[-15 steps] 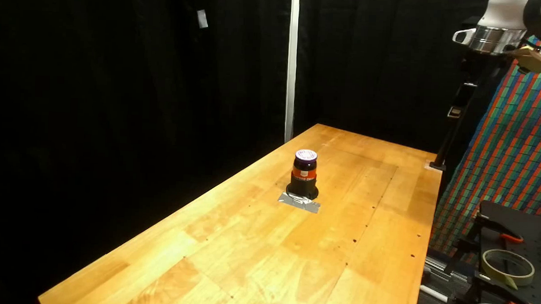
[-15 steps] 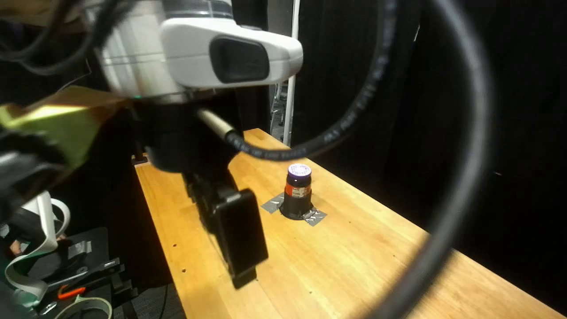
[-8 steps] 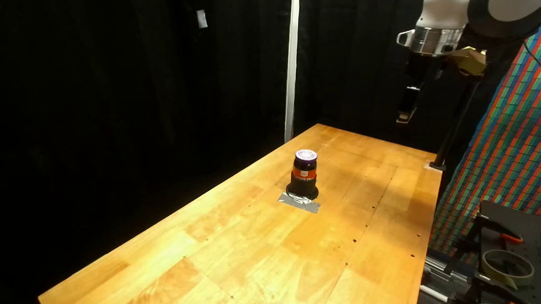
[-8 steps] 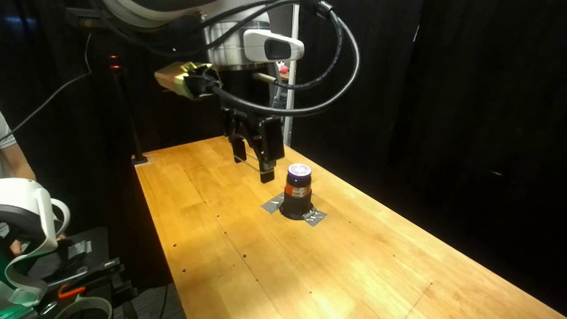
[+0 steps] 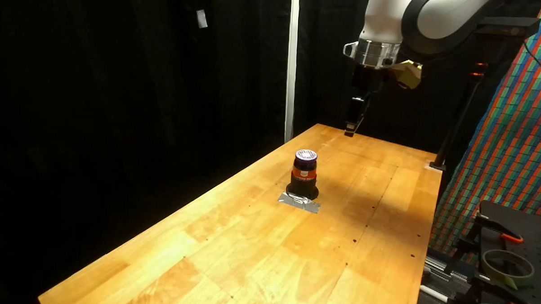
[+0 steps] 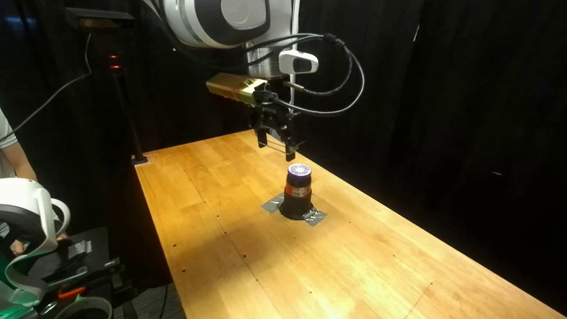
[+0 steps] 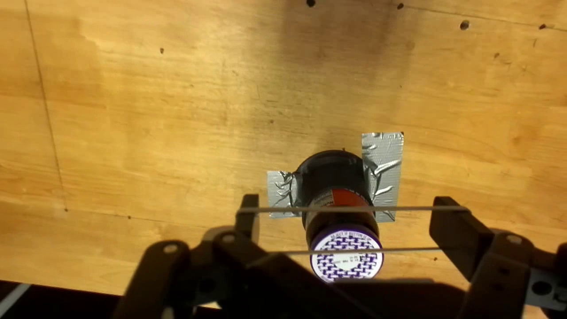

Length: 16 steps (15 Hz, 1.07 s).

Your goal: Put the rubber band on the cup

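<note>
The cup (image 5: 304, 173) is a dark jar with an orange label and a white-and-purple lid. It stands upright in a black taped base on the table, in both exterior views (image 6: 297, 191) and in the wrist view (image 7: 350, 197). My gripper (image 7: 347, 217) is open, with a thin pale rubber band (image 7: 407, 208) stretched in two strands around its fingers. In an exterior view the gripper (image 6: 276, 150) hangs above the table, higher than the lid and apart from it. In the wrist view both strands cross in front of the cup. The gripper also shows edge-on (image 5: 350, 133).
Grey tape (image 7: 383, 173) fixes the black base to the wooden table (image 5: 258, 241). A black post (image 6: 126, 110) rises at a table corner. A dark side shelf (image 5: 515, 219) with a tape roll (image 5: 508, 281) stands beside the table. Black curtains hang behind.
My arm has swung across the table toward the cup, leftward in an exterior view, and its fingers show lower there. The rubber band stays stretched on the open fingers. The cup has not moved.
</note>
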Each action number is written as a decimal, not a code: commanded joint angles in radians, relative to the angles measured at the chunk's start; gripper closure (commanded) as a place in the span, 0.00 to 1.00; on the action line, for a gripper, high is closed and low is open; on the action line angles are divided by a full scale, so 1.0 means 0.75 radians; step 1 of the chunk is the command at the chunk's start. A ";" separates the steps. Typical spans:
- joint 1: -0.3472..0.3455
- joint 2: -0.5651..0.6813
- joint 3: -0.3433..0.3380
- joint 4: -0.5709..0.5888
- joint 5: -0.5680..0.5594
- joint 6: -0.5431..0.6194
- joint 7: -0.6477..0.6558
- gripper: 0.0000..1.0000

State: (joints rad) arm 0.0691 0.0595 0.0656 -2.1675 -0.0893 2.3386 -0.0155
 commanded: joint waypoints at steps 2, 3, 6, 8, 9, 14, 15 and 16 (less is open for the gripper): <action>0.013 0.219 0.027 0.199 0.056 0.086 -0.070 0.00; 0.013 0.257 0.036 0.231 0.072 0.090 -0.085 0.00; 0.020 0.358 0.051 0.313 0.084 0.115 -0.092 0.00; 0.028 0.420 0.045 0.360 0.057 0.167 -0.067 0.00; 0.030 0.443 0.045 0.380 0.060 0.180 -0.064 0.00; 0.049 0.577 0.010 0.483 0.020 0.286 -0.017 0.00; 0.050 0.597 0.004 0.502 0.014 0.292 -0.014 0.00; 0.043 0.620 0.003 0.527 0.024 0.287 -0.017 0.00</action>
State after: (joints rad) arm 0.0878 0.4651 0.0889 -1.8491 -0.0580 2.5406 -0.0506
